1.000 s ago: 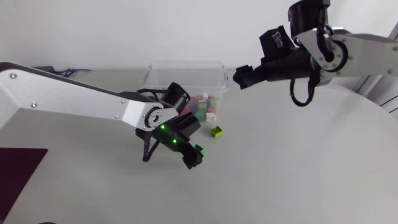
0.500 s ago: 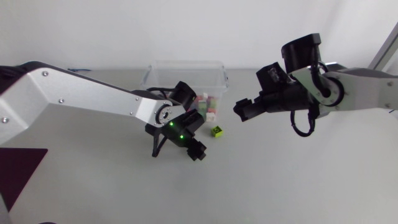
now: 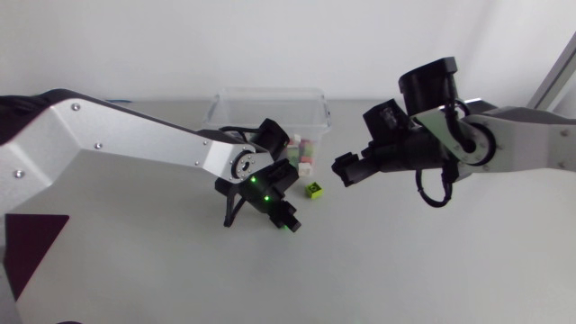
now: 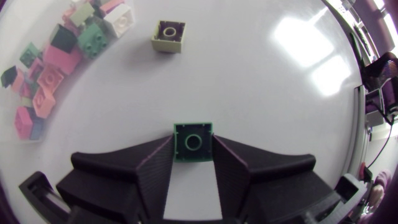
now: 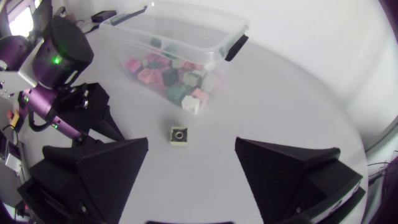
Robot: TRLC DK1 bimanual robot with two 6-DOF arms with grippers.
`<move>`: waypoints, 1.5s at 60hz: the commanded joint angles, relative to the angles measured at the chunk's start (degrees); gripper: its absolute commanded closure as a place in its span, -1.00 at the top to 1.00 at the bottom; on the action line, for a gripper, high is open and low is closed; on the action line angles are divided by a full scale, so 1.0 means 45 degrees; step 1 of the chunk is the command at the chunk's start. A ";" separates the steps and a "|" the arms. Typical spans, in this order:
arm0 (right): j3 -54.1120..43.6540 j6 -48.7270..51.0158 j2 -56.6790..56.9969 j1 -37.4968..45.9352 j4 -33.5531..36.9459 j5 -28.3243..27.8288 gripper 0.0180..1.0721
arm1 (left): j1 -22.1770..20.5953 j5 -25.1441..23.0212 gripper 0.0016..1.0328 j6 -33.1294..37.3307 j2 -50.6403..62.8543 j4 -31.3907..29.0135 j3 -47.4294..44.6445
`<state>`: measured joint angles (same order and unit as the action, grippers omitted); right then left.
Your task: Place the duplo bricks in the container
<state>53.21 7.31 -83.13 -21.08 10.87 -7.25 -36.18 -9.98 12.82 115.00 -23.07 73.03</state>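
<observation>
My left gripper (image 3: 286, 220) is low over the table in front of the container, shut on a dark green duplo brick (image 4: 193, 140) held between both fingers (image 4: 227, 171). A yellow-green brick (image 3: 313, 190) (image 4: 169, 36) (image 5: 180, 135) lies loose on the table just ahead of it. The clear plastic container (image 3: 317, 106) (image 5: 219, 38) stands at the back and holds several pink, green and white bricks (image 4: 43, 68). My right gripper (image 3: 344, 171) (image 5: 193, 155) hangs open above the table, right of the yellow-green brick, which shows between its spread fingers.
My left arm's wrist (image 5: 65, 53) is beside the container in the right wrist view. A dark mat (image 3: 27, 243) lies at the table's left edge. Bare white table (image 3: 405, 261) stretches to the front and right.
My left gripper has shut on the dark green brick. My right arm has moved down, nearer the yellow-green brick.
</observation>
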 commanded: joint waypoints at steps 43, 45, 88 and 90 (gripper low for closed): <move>0.4171 -0.0160 -0.7190 -0.1487 0.1158 0.1395 0.89 | 0.2045 -0.0244 -0.61 0.0140 -0.5380 -0.0440 -0.1250; 0.4328 -0.0121 -0.7385 -0.1487 0.1197 0.1415 0.86 | 0.2201 -0.0322 -0.61 0.0061 -0.5517 -0.0323 -0.1171; 0.4836 -0.0023 -0.7952 -0.1546 0.1666 0.2059 -0.39 | 0.4213 -0.0537 -0.61 -0.1833 -0.5126 0.3095 0.0352; 0.4718 -0.0004 -0.7737 -0.1546 0.1763 0.2059 -0.40 | 0.4310 -0.0537 -0.61 -0.1911 -0.5067 0.3232 0.0372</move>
<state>76.36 7.29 -119.52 -27.70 17.43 1.56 -17.61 -11.75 6.13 90.39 -9.85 72.75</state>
